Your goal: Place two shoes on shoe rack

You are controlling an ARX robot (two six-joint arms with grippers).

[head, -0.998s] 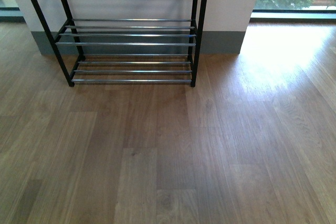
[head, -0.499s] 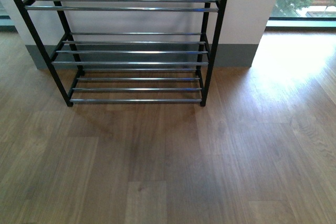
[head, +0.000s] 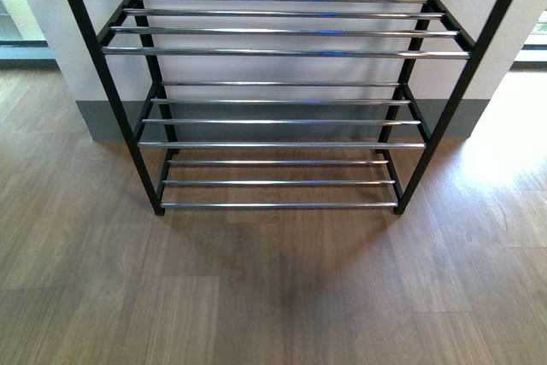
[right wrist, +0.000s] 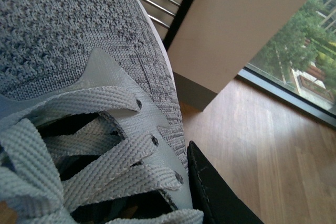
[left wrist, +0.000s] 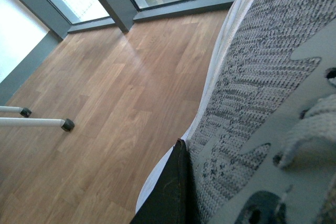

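a grey knit shoe lies against one of the black fingers, above the wood floor.

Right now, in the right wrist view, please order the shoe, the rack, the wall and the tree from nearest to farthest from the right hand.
1. Shoe: touching the black finger.
2. Rack: just past the shoe.
3. Wall: directly behind the rack.
4. Tree: outdoors, farthest.
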